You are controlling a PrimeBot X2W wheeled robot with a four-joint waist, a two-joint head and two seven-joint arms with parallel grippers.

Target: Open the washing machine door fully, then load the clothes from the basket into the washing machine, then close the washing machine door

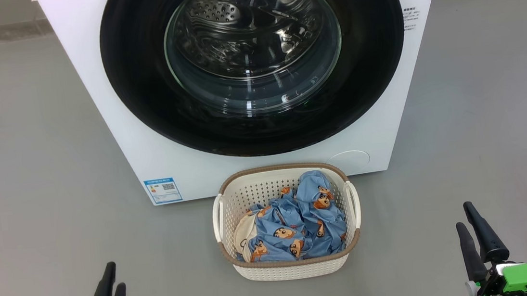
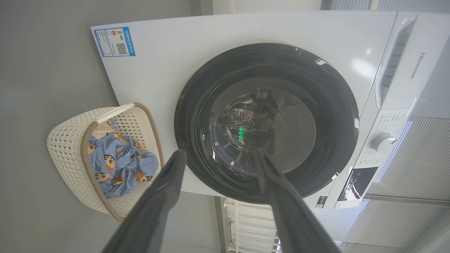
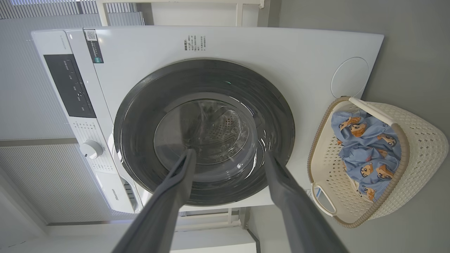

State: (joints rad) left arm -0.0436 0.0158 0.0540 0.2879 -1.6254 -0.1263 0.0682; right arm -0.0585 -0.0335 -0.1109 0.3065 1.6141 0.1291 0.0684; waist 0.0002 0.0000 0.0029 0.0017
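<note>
Head view: one basket [image 1: 289, 268]; one door [image 1: 254, 57]

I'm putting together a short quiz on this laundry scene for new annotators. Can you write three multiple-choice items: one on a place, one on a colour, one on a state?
1. Where does the basket stand?
A) on the floor in front of the washing machine
B) on top of the machine
C) inside the drum

2. What colour is most of the clothes?
A) red
B) light blue
C) green

3. How is the washing machine door?
A) swung wide open
B) shut
C) taken off

Answers:
1 A: the head view shows it on the grey floor just below the door.
2 B: blue fabric with orange-brown figures lies in the basket.
3 B: the black rim lies flat against the white front in all three views.
</note>
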